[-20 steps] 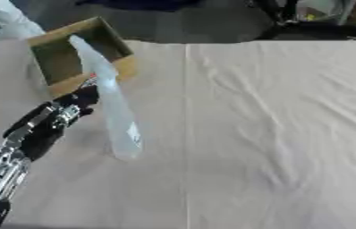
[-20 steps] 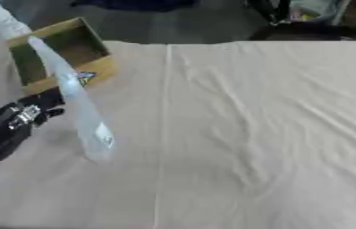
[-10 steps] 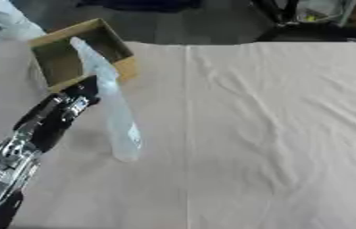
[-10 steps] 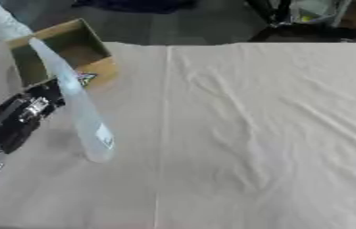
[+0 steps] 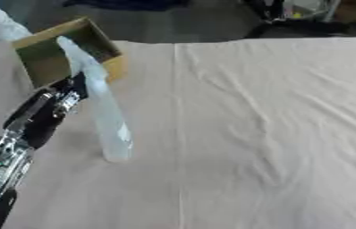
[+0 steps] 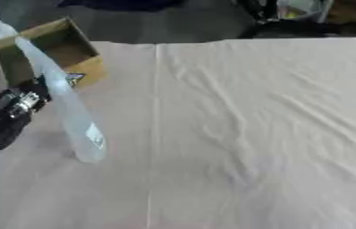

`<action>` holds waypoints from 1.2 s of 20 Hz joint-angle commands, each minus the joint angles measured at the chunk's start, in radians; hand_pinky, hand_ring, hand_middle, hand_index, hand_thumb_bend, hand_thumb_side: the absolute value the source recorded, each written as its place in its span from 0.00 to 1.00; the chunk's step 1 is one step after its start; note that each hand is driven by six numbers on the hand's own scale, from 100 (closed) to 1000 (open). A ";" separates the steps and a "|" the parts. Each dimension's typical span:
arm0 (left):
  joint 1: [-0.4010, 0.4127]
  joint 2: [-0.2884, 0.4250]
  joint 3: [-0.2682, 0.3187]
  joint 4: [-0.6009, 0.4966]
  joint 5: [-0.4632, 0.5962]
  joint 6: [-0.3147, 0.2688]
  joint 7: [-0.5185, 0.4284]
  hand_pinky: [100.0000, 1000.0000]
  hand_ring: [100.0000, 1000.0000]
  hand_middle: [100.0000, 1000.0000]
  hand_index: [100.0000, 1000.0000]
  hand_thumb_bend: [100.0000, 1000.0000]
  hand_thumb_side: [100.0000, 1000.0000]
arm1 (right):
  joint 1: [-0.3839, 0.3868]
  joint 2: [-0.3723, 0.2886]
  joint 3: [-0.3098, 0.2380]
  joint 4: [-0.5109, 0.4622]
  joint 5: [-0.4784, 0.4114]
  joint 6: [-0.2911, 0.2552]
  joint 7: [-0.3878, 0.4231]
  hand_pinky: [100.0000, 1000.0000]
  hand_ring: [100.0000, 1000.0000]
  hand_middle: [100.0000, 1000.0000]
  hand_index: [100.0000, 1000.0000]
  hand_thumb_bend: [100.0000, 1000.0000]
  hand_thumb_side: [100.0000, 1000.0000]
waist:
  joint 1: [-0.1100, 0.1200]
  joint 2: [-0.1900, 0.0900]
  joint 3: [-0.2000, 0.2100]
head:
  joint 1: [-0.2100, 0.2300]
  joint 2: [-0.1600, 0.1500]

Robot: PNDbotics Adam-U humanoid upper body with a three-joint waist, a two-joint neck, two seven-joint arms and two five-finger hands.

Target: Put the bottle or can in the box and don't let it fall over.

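Since a second ago the left hand [image 5: 62,100] has barely moved along the bottle [image 5: 103,112], still at about its upper middle; bottle and box [image 5: 56,56] sit where they did. Clear plastic bottle stands on the counter [image 5: 275,125], appearing to lean with its top toward the box and its base toward the viewer, small label patch low on its side. Left hand comes in from the lower left on a black and silver arm, pressed against the bottle's left side; whether its fingers are curled round the bottle or only laid against it cannot be told, since the bottle hides the fingertips. Open cardboard box lies just beyond the hand, at the far left of the counter, brown walls, dark greenish inside, one corner pointing toward the hand; the bottle's cap overlaps the box opening in both views, but the bottle's base stands on the cloth well this side of the box. Pale cloth covers the counter, with a straight seam running away from the viewer to the right of the hand and light wrinkles further right. Right hand shows in neither view.
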 commanded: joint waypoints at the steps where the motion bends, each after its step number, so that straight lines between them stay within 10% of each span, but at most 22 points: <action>1: -0.023 0.009 0.001 -0.004 -0.010 -0.008 0.003 1.00 1.00 1.00 0.84 0.00 0.68 | -0.010 -0.025 -0.003 -0.023 -0.002 -0.004 0.001 1.00 1.00 0.96 1.00 0.00 0.41 | -0.001 -0.008 -0.002 | -0.011 0.002; 24: -0.050 0.007 -0.013 0.031 -0.061 0.032 -0.028 1.00 1.00 1.00 0.88 0.01 0.80 | -0.011 -0.026 -0.002 -0.023 0.001 -0.005 0.001 1.00 1.00 0.95 1.00 0.00 0.41 | 0.000 -0.005 -0.001 | -0.013 -0.007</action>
